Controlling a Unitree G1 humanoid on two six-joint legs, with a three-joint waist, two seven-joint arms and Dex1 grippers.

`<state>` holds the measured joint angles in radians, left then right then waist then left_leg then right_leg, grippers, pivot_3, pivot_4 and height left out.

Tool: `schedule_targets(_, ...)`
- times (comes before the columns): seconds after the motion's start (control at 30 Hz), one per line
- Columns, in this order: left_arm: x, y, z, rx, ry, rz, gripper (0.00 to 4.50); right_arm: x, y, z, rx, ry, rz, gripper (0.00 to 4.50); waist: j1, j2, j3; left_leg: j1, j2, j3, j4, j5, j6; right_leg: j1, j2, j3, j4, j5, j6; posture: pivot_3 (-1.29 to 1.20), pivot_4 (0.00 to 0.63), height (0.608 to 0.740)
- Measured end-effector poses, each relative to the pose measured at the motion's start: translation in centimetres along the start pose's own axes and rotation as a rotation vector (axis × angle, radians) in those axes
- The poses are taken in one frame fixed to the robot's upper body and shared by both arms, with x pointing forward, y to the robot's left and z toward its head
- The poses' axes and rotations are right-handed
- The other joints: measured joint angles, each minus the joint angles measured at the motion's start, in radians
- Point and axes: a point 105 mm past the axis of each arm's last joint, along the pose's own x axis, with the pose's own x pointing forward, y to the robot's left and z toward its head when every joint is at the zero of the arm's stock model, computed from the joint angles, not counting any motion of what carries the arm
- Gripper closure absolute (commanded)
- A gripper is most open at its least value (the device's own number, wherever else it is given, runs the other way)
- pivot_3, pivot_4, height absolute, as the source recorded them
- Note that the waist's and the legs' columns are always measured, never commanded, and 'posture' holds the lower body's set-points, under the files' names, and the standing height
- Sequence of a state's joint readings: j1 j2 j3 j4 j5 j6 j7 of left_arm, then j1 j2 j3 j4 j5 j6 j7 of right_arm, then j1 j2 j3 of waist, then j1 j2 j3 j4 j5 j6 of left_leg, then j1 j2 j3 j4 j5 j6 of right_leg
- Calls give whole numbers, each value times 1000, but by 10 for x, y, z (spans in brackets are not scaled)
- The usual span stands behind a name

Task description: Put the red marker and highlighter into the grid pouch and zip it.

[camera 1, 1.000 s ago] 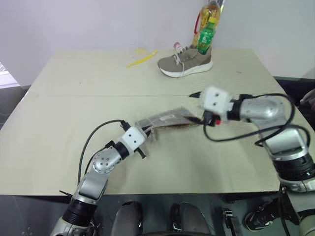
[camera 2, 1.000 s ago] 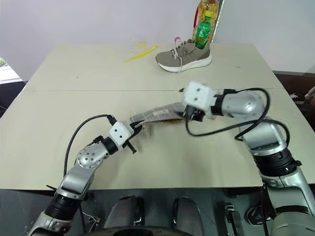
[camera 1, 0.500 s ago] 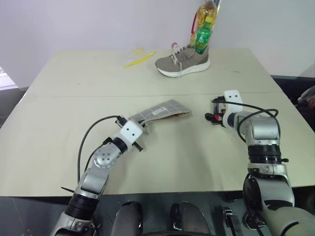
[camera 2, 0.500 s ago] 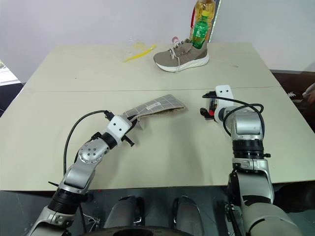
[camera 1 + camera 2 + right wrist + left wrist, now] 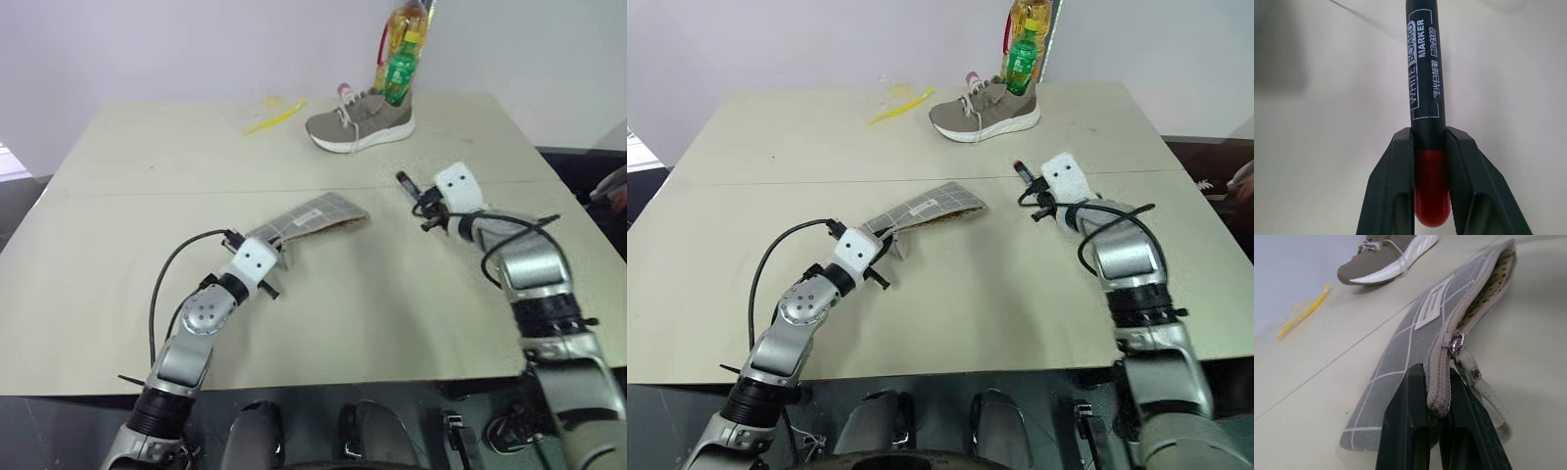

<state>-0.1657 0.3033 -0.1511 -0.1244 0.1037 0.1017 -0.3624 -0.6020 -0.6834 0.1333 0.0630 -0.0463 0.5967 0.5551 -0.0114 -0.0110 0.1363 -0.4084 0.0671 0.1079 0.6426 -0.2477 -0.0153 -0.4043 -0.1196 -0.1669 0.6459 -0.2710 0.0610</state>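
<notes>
The grid pouch [image 5: 312, 216] lies near the middle of the bench [image 5: 118, 255]. Its top edge is unzipped, and the spotted lining shows inside. The zipper pull [image 5: 1453, 340] sits close to the near end of the pouch.

The left fingers [image 5: 1435, 411] are squeezed tight on that near end, right on the zipper seam. In the head view, this gripper is at about 7 o'clock from the pouch.

The red marker [image 5: 1425, 98] is held by the right fingers [image 5: 1431, 181]. They are closed on the marker around where its black half meets the red half. The black half pokes out past the fingertips and the red end stays back between them. From the pouch, the marker [image 5: 404, 182] is at about 3 o'clock, well apart from it.

A grey shoe [image 5: 359, 121] stands at the far side of the bench, at about 12 o'clock from the pouch. Two bottles [image 5: 402, 59] stand just behind it. A thin yellow strip [image 5: 272, 116] lies at about 9 o'clock from the shoe.
</notes>
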Motion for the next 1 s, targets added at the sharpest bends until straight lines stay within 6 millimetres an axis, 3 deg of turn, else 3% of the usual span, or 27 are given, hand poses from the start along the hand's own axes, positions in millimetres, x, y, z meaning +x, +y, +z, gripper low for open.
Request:
schedule_targets(0.03,0,1,0,-7,-3,5,4500,-7,7,9,-135,-54,57,4152,0,-1,0,0,0,0,0,0,0,0,0,0,0,0,0,0,150,702)
schedule_targets(0.1,-1,4,1,-19,-7,17,4500,-17,28,15,-247,-124,173,4152,0,-2,0,1,0,0,0,0,0,1,1,0,0,0,0,0,150,702)
schedule_targets(0.17,0,4,2,-31,-13,18,4500,-24,52,14,-278,-165,299,4152,0,-2,0,1,1,0,0,0,0,1,0,0,0,0,0,0,150,702)
schedule_targets(0.23,0,3,2,-36,-15,17,4500,-26,60,14,-282,-177,344,4152,0,-2,0,1,1,0,1,0,0,1,0,0,0,0,0,0,150,702)
schedule_targets(0.77,0,-6,6,-30,-40,-45,4500,-13,58,16,-413,-139,317,4152,4,-2,0,0,0,-1,2,0,0,1,0,0,0,0,0,0,150,702)
schedule_targets(1.0,-1,-23,14,-24,-80,-132,4500,-10,74,36,-676,-194,350,4152,3,-2,0,0,1,0,2,0,0,1,0,0,0,0,0,0,150,702)
